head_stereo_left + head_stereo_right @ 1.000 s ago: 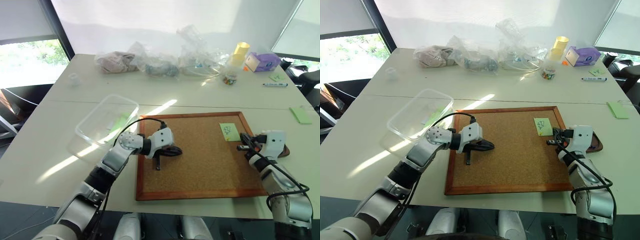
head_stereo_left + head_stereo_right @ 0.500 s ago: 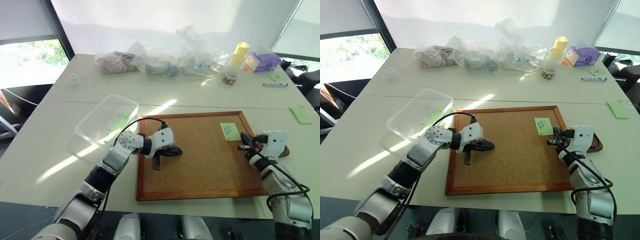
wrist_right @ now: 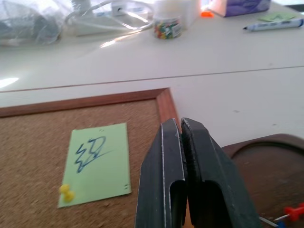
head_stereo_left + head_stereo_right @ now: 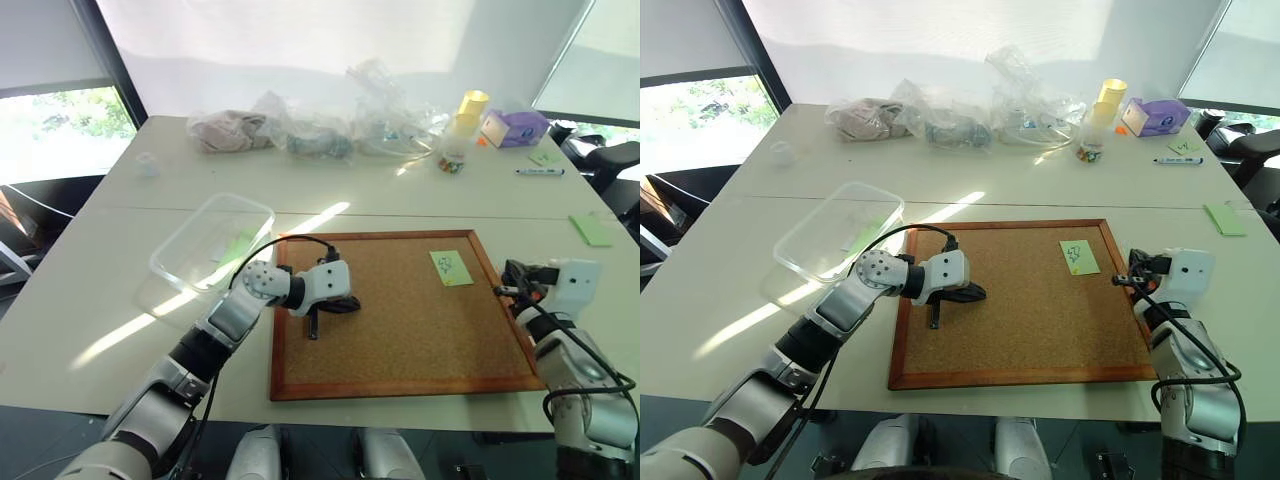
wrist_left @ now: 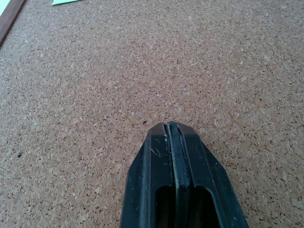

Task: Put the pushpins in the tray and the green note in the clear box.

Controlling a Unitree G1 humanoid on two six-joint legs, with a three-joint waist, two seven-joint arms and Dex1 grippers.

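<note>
Green note (image 3: pixel 98 164) still pinned near cork board's (image 4: pixel 400 330) far right corner by one yellow pin (image 3: pixel 66 192); red pin (image 3: pixel 293 211) already in tray (image 3: pixel 266 161) at bench's right edge; clear box (image 4: pixel 212 243) off board's left edge. Both jaws clenched, nothing held: right gripper (image 3: pixel 183 142) over tray rim, left gripper (image 5: pixel 172 129) low over bare cork mid-board. Next, I judge: open right jaws out over tray; tray partly cut off, pin count unclear.

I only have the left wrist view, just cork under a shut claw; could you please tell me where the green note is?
Observer: The green note lies on the cork board near its far right corner.
Operator: Is it loose?
Observer: No, a yellow pushpin sits in one corner.
Operator: And the tray?
Observer: The tray sits off the board's right edge, by the shut right claw, holding a red pushpin.
</note>
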